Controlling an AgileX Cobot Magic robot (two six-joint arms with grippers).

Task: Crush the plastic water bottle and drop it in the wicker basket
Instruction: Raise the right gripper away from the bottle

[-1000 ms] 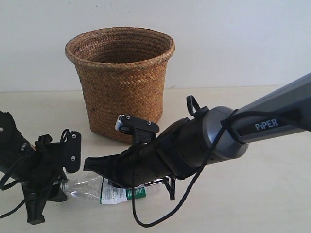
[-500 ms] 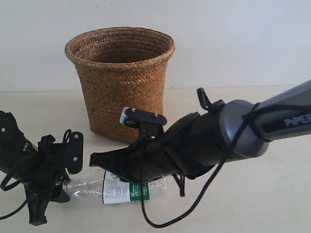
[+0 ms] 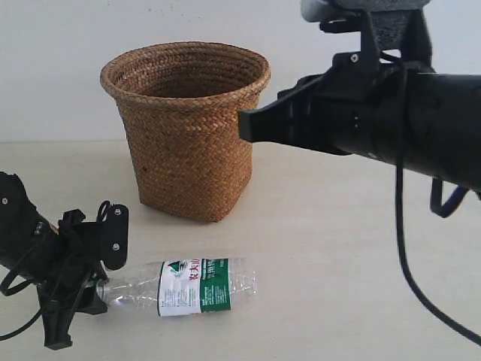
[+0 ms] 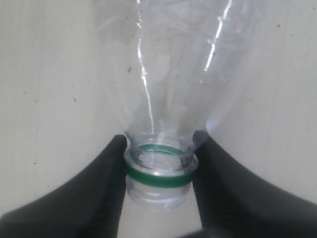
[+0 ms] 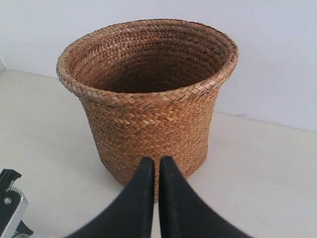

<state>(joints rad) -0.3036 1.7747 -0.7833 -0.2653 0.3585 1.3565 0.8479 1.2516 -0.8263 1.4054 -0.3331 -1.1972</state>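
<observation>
The left claw (image 4: 158,173) is pinching the neck of the one plastic bottle (image 3: 188,286), which lies on its side on the table (image 3: 338,301), in front of the one brown basket (image 3: 188,128). The bottle's neck has a green ring (image 4: 159,176) and no cap on it. The right claw (image 5: 158,198) is up in the air near the basket, with its two fingers pressed together and nothing between them.
</observation>
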